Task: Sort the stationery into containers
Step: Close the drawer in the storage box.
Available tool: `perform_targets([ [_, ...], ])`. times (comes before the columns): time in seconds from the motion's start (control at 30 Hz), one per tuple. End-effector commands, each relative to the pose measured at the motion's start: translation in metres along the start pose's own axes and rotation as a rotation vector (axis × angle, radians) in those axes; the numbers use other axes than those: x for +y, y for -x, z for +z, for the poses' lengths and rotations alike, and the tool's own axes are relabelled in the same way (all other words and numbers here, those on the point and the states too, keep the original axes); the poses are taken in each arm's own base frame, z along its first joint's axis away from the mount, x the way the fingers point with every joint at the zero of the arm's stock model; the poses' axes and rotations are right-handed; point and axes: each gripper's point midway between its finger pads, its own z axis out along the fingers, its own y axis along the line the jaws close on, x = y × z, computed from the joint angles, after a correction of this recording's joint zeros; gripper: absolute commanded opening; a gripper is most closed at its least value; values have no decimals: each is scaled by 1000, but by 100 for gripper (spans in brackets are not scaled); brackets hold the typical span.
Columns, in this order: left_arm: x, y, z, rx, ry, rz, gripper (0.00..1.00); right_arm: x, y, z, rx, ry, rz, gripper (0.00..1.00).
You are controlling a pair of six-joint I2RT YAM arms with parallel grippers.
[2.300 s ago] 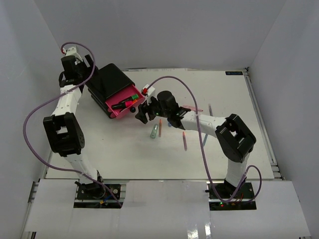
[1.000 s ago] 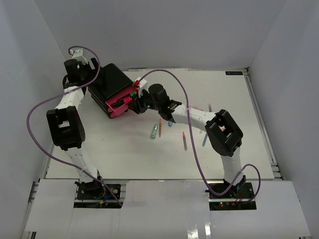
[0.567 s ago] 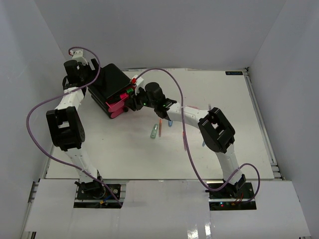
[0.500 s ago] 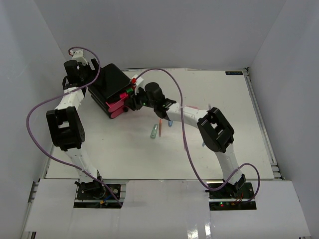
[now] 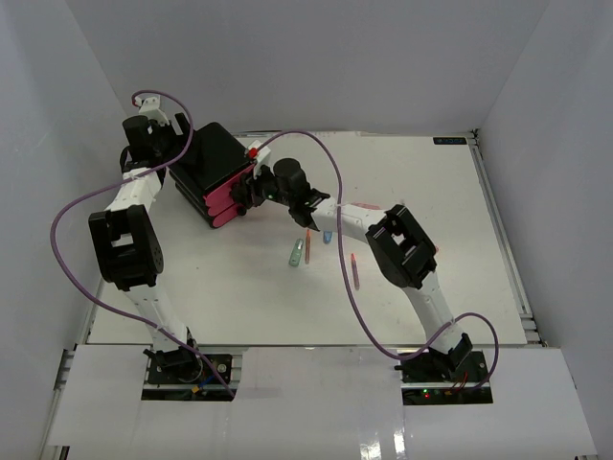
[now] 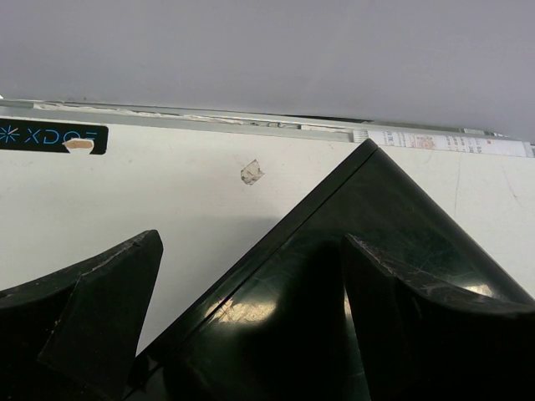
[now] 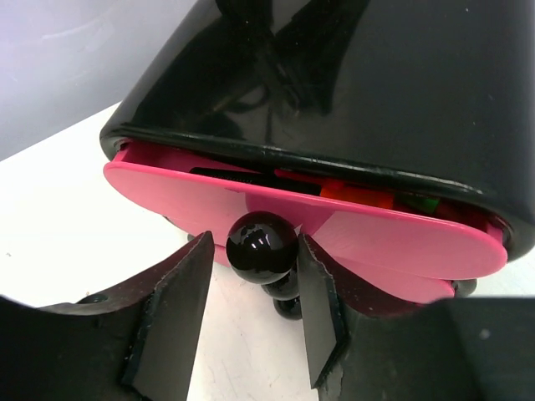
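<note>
Because the top pink-fronted drawer [image 7: 376, 238] shows only a slit over its orange and green highlighters [image 7: 359, 194], the right gripper [image 5: 251, 190], fingers flanking the round black knob [image 7: 261, 246] (pinch unclear), should push squarely inward. The left gripper [image 6: 251, 242], spread wide astride the rounded black box [image 7: 351, 92], should brace its rear corner.

Your left arm [image 5: 134, 196] and right arm [image 5: 421, 302] were made of white links joined by chunky black joint housings, each rising from a black base [image 5: 177, 366]. A loose purple cable [image 5: 54, 228] looped along each arm, and a small white fitting tipped with red [image 5: 253, 151] sat at the right wrist. Your left hand [image 6: 251, 242] and right hand [image 7: 255, 251] both ended in flat, black, wedge-shaped fingers [image 7: 171, 317], lightly scuffed along their edges.
</note>
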Motion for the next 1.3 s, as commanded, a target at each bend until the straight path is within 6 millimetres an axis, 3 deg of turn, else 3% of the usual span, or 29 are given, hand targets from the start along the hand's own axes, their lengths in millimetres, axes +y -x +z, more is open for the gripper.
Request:
perform_targets([
  [0.0,-22,-18,-13,88,-70,-62,98,4,37,10,-119,19,-33,52],
  [0.3,-23,-8,-15,72,-66,-56,98,6,45,14,-153,32,-50,66],
  [0.53,-25,16,-23,36,-44,-43,98,7,59,11,-173,30,-72,73],
  [0.7,-29,49,-36,-21,-24,-19,98,6,67,-3,-175,4,-91,76],
  [0.9,-30,82,-51,-70,28,-18,98,8,68,-29,-157,-26,-106,79],
  [0.93,-30,91,-57,-90,42,-10,98,10,79,-37,-172,-31,-116,80],
  [1.0,-29,98,-65,-106,69,-8,98,8,71,-47,-145,-55,-116,82],
  [1.03,-29,108,-74,-130,90,-19,98,10,82,-55,-156,-62,-132,83],
  [1.07,-32,111,-79,-134,90,-29,98,5,69,-62,-120,-93,-128,83],
  [1.1,-36,117,-91,-150,99,-39,98,6,82,-74,-134,-113,-139,84],
  [1.13,-34,110,-90,-134,102,-66,98,4,81,-82,-125,-137,-139,84],
  [1.17,-43,120,-105,-163,104,-105,98,-4,65,-94,-84,-192,-129,84],
  [1.2,-46,118,-113,-158,120,-130,98,-7,62,-103,-75,-213,-128,85],
  [1.23,-47,106,-118,-139,142,-157,98,-8,80,-121,-104,-255,-130,87],
  [1.27,-62,114,-134,-175,157,-178,98,-15,80,-133,-100,-304,-124,89],
])
